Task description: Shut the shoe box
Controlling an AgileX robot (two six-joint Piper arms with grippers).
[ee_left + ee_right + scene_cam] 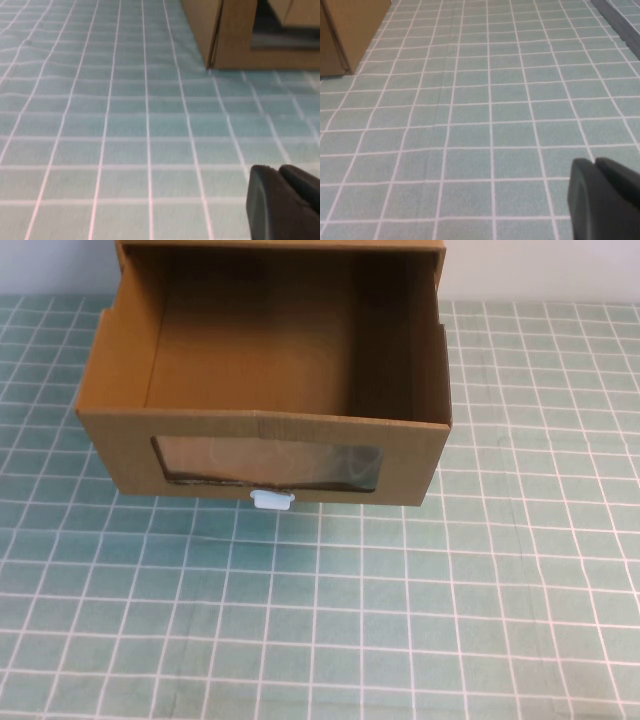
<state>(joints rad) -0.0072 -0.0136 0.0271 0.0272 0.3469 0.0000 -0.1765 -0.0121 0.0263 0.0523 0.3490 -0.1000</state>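
The shoe box (262, 430) is brown cardboard and stands at the far middle of the table. Its drawer is pulled out toward me and looks empty. The drawer front has a clear window (268, 464) with a small white pull tab (271, 500) below it. A corner of the box shows in the left wrist view (235, 35) and in the right wrist view (350, 30). My left gripper (280, 172) is shut and empty, high over the mat, away from the box. My right gripper (595, 165) is shut and empty too. Neither gripper shows in the high view.
A green mat with a white grid (400, 620) covers the table. A pale wall (540, 270) runs behind the box. A dark edge (620, 20) of the mat shows in the right wrist view.
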